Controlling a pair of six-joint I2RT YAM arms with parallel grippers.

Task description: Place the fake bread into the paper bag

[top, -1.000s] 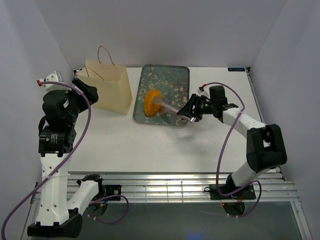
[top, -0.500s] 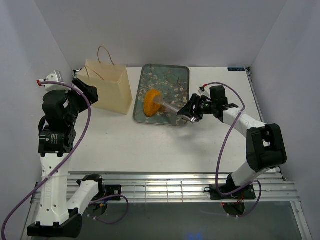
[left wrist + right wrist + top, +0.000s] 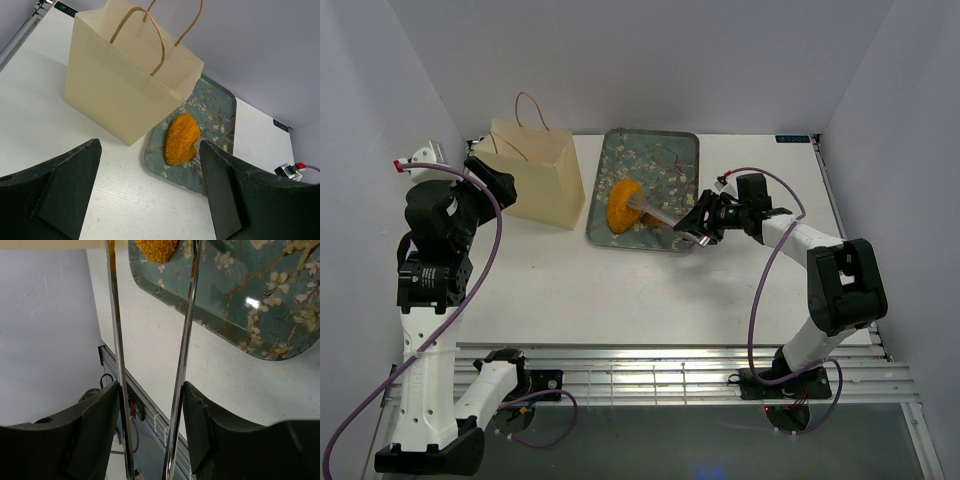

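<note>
The big orange loaf (image 3: 623,204) lies on the floral tray (image 3: 660,160), at its near left part. It also shows in the left wrist view (image 3: 181,139) and at the top edge of the right wrist view (image 3: 156,249). My right gripper (image 3: 705,222) is part open, holding metal tongs (image 3: 660,213); their two arms (image 3: 116,340) reach to the loaf, one on each side. The cream paper bag (image 3: 535,172) stands upright and open left of the tray. My left gripper (image 3: 488,182) is open and empty, raised left of the bag (image 3: 120,85). The other bread pieces are out of view.
The tray (image 3: 220,105) touches or nearly touches the bag's right side. White walls close in the table on the left, back and right. A slotted metal rail (image 3: 670,375) runs along the near edge.
My right gripper has shifted slightly left towards the tray with the tongs. The loaf, bag and left arm have not moved.
</note>
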